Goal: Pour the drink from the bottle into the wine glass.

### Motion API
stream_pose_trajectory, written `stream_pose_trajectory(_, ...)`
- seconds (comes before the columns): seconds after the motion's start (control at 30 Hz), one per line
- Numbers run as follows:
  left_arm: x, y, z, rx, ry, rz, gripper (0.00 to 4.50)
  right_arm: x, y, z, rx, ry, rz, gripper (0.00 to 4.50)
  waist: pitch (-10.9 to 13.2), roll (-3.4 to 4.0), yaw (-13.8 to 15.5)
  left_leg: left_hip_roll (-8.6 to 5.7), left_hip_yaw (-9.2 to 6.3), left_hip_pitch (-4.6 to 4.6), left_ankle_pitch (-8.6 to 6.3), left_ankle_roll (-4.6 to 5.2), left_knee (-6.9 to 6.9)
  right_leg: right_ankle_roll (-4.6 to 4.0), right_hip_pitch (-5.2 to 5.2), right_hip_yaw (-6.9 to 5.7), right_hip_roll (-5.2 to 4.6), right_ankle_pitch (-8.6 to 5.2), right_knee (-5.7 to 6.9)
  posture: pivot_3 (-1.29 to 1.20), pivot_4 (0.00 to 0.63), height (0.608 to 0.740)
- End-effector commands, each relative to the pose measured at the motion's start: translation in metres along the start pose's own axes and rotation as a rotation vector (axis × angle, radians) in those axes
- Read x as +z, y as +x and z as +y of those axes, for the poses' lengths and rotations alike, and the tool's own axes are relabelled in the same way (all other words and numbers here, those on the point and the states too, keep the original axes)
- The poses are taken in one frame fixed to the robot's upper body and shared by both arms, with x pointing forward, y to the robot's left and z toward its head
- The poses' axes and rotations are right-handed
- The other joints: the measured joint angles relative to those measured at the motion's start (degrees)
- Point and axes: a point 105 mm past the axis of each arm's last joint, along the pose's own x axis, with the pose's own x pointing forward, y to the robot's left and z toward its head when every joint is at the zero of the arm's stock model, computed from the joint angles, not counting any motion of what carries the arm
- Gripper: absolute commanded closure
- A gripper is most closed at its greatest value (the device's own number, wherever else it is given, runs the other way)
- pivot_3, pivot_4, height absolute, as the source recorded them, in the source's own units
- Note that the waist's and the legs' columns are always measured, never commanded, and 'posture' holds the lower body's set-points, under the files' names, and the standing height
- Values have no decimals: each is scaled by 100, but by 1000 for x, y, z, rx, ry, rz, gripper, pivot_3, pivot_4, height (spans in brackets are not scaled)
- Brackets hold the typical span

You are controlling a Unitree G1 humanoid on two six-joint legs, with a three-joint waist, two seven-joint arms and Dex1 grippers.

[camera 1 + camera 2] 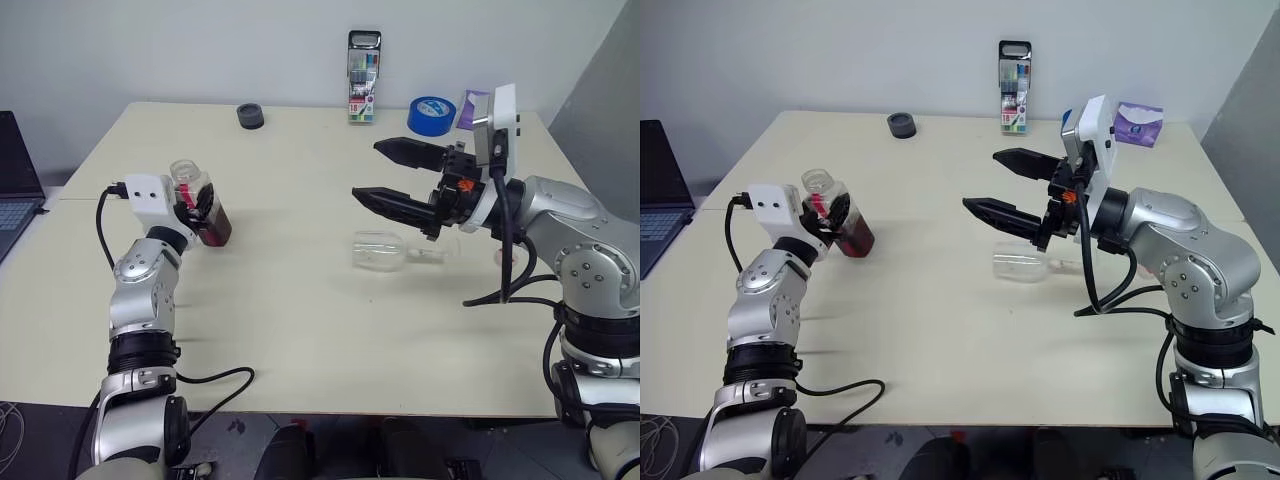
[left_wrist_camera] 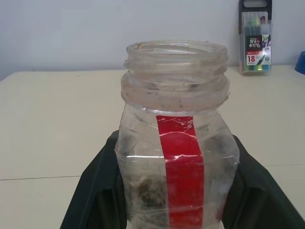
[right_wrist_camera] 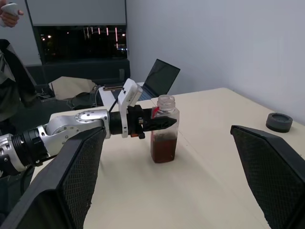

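Note:
The bottle [image 1: 188,178] is a clear plastic one with a red label strip and an open mouth with no cap on it. It stands about upright at the table's left, low over or on the top. The dark red drink [image 3: 163,148] fills its bottom part. My left gripper [image 1: 203,207] is shut on the bottle's body, one black finger on each side. The wine glass [image 1: 385,250] lies on its side near the table's middle, bowl toward the bottle. My right gripper [image 1: 366,170] hangs above the wine glass, open, pointing left, holding nothing.
A tall marker pack [image 1: 362,78], a blue tape roll [image 1: 431,113], a small dark round object [image 1: 250,116] and a purple tissue pack [image 1: 1137,123] stand along the table's far edge. A laptop [image 1: 15,180] sits at the far left. A person [image 3: 7,71] stands beyond the table.

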Motion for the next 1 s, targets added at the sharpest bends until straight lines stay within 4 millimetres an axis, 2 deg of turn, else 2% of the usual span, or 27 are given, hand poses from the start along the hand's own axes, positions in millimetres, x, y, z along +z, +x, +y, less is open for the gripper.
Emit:
stream_pose_trajectory(0.03, 10, 0, -3, -12, 14, -45, 2492, 9, 2, 6, 15, -45, -26, 35, 0, 0, 0, 0, 0, 0, -1, 1, 0, 0, 0, 0, 0, 0, 1, 0, 150, 740)
stream_pose_trajectory(0.3, 10, -5, -3, -12, 13, -40, 20, 7, 3, 6, 16, -46, -22, 0, -1, -1, -2, 0, 0, 1, -2, 3, 0, 0, 0, 0, 0, 0, 3, 0, 150, 740)
stream_pose_trajectory(0.63, 4, -18, -8, -8, 3, -4, 20, 3, 2, 6, 13, -43, -12, 0, -1, -2, -2, 0, 0, 1, -5, 8, 0, 0, 0, 1, 0, 0, 2, 0, 150, 740)
stream_pose_trajectory(1.0, -2, -52, -22, 7, -19, 50, 20, 0, -9, 5, -43, -37, 6, 0, -2, -2, -1, 1, 0, 1, -7, 13, 0, 0, 0, 2, -1, 0, 3, 0, 150, 740)
